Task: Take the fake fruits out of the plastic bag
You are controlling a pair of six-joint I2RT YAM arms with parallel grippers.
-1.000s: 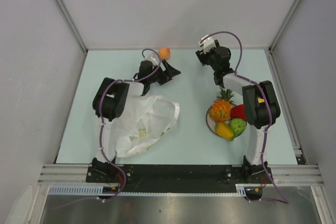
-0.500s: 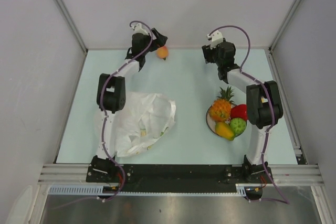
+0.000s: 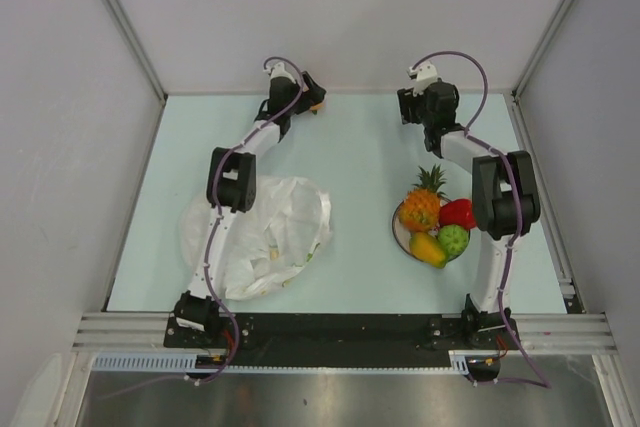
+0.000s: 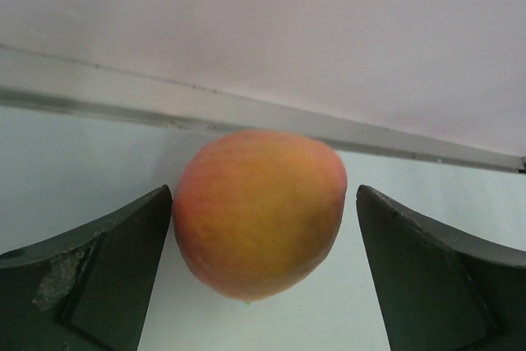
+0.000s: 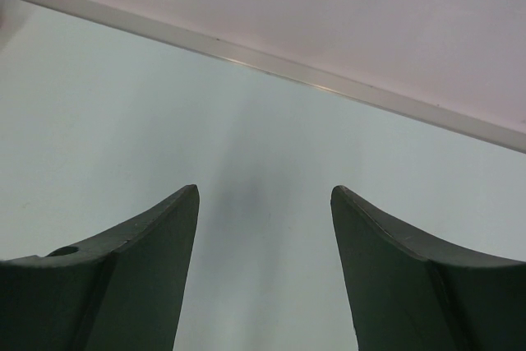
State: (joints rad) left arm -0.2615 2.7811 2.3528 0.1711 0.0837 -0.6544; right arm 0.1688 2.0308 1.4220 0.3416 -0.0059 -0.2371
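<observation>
Left gripper [image 3: 306,96] stands spread wide at the far edge of the pale table [image 3: 370,157], gripping nothing. The glossy pink-orange plastic peach [image 4: 259,211] lies between its fingers [image 4: 90,277], close against one and clear of the other. We locate the crinkly translucent white plastic bag [image 3: 262,237] slumped beside the left arm; whether fruit remains inside, we cannot tell. Four more plastic fruits [image 3: 420,209] fill the round white plate [image 3: 397,234]. Right gripper [image 5: 265,195] hangs parted and empty. We judge the risk thus: the round peach is unrestrained, so a finger brushing it on withdrawal could roll it along the far rail [image 4: 246,113].
</observation>
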